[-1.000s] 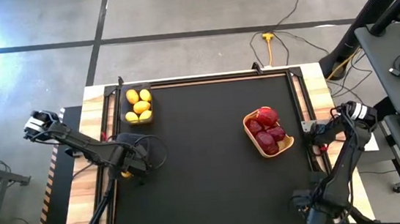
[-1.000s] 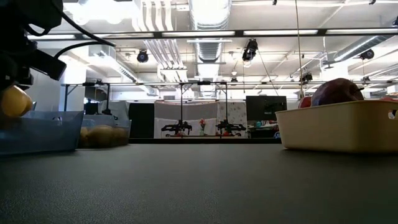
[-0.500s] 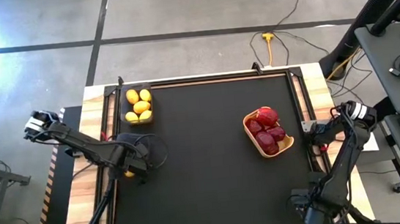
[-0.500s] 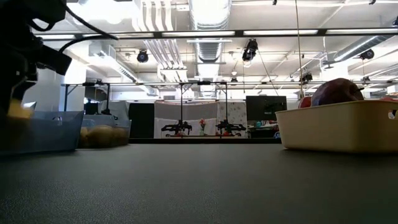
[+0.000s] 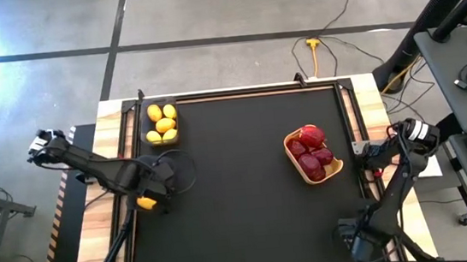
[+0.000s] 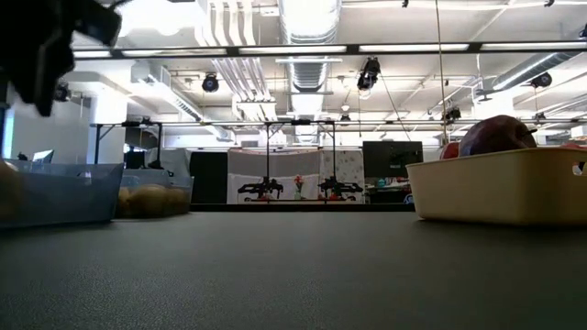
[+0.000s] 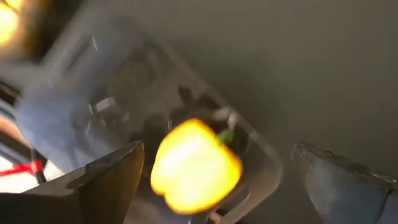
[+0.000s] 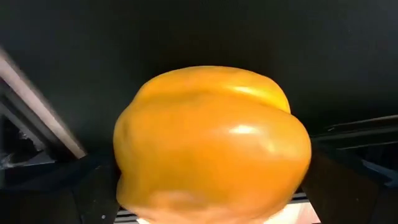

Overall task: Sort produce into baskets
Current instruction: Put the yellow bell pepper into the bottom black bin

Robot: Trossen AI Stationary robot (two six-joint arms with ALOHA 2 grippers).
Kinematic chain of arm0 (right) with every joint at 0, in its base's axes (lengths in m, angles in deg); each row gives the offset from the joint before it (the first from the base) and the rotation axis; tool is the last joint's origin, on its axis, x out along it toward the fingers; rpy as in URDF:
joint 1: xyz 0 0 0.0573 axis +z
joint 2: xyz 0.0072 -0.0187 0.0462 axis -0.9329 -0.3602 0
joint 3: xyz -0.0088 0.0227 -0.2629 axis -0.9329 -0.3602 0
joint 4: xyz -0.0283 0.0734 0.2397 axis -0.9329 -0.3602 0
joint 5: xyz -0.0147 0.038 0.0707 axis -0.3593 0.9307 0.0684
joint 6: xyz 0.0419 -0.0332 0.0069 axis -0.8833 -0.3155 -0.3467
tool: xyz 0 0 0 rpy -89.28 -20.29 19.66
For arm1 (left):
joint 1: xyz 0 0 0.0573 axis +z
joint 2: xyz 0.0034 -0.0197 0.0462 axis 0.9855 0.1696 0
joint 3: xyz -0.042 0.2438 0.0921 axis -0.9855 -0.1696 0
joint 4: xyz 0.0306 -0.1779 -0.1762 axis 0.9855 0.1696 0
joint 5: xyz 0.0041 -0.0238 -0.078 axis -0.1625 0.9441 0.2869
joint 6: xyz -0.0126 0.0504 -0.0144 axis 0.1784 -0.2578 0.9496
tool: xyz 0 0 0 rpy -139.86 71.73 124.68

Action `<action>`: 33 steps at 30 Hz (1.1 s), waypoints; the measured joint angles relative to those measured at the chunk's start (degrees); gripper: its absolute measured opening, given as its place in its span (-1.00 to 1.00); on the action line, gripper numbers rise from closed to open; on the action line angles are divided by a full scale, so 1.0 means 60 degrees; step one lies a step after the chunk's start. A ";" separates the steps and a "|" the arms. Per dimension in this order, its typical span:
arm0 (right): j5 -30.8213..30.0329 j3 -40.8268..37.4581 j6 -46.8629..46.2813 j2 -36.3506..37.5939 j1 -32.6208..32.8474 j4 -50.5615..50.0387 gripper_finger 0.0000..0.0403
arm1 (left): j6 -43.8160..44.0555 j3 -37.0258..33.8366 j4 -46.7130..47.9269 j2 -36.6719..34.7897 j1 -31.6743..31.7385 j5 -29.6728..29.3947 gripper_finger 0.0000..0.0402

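Note:
My left gripper (image 5: 155, 190) hangs open above a clear plastic container (image 6: 55, 192) at the table's left edge. A yellow pepper (image 7: 196, 165) lies in that container below the fingers, untouched; it also shows in the high view (image 5: 146, 202). My right gripper (image 5: 356, 241) is at the near right corner, shut on an orange pepper (image 8: 211, 143) that is hidden under the gripper in the high view. Another clear plastic container (image 5: 161, 123) at the far left holds yellow lemons. An orange-tan basket (image 5: 313, 153) at the right holds dark red pieces. My right gripper pinches the orange pepper between its two fingers, one on each of its rounded sides (image 8: 130, 168). The pepper fills the gap between the fingers. The fingers come at it from above, with the black mat behind. I cannot tell whether it is lifted clear.
A black mat (image 5: 249, 198) covers the table between the baskets, inside a wooden frame with rails (image 5: 116, 159). Desks and cables stand beyond the right edge.
My left gripper has let go of the yellow pepper, which has dropped into the clear container, and the gripper has gone up. My right gripper has shifted a little toward the table's left.

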 joint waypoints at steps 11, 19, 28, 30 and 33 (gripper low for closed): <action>-0.0142 -0.0131 0.0380 0.0022 -0.0482 0.0012 0.74 | -0.1343 0.1831 -0.0246 -0.0004 0.0000 -0.2757 0.93; -0.1847 0.1506 0.2240 0.0019 -0.2966 0.0110 0.73 | -0.3651 0.2118 -0.1953 -0.0007 0.0110 -0.3426 0.93; -0.3861 0.3291 0.6197 -0.0015 -0.6507 0.1036 0.74 | -0.3864 0.1216 -0.4168 -0.0175 0.0051 -0.5008 0.93; -0.3874 0.3309 0.6760 -0.0060 -0.7215 0.1605 0.74 | -0.3995 0.0806 -0.4983 -0.0186 0.0016 -0.4546 0.93; -0.3856 0.3303 0.7605 -0.0346 -0.7965 0.2007 0.74 | -0.3830 0.0137 -0.5897 -0.0164 -0.0133 -0.4027 0.93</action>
